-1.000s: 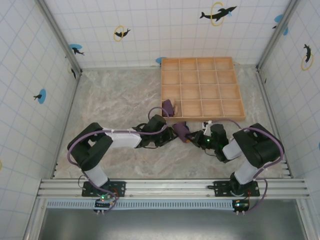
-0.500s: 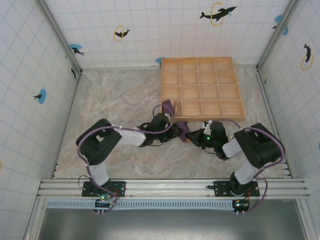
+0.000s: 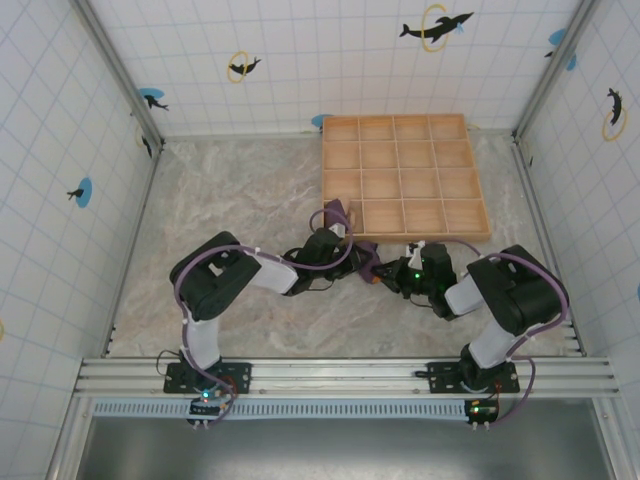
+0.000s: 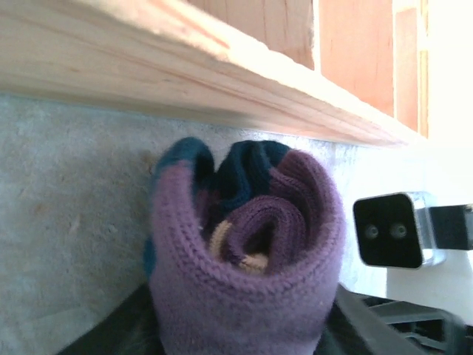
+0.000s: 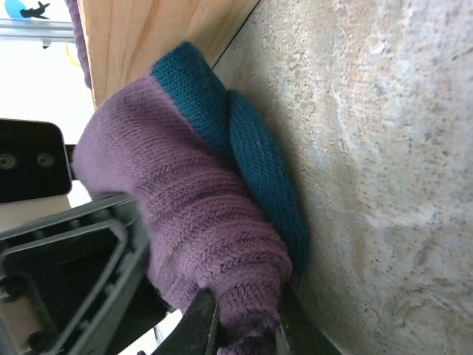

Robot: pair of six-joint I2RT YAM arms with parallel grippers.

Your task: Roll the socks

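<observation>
Right claw point(image 5: 244, 319) pinches the purple-and-teal sock roll point(image 5: 196, 200) at its near end, and left claw point(image 4: 240, 329) hugs that roll on both sides. I see it lying on the table point(image 5: 384, 185), pressed against the wooden tray point(image 4: 185, 74).

Bright, even light falls on the table point(image 3: 230, 200), seemingly from overhead, with soft shadows. Both wrist views blow out white at one side, and the wooden tray point(image 4: 185, 66) blurs close up.

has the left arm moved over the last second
Yes. The left arm has swung right: its elbow now sits closer to the near-left corner of the wooden tray than it did a second ago.
</observation>
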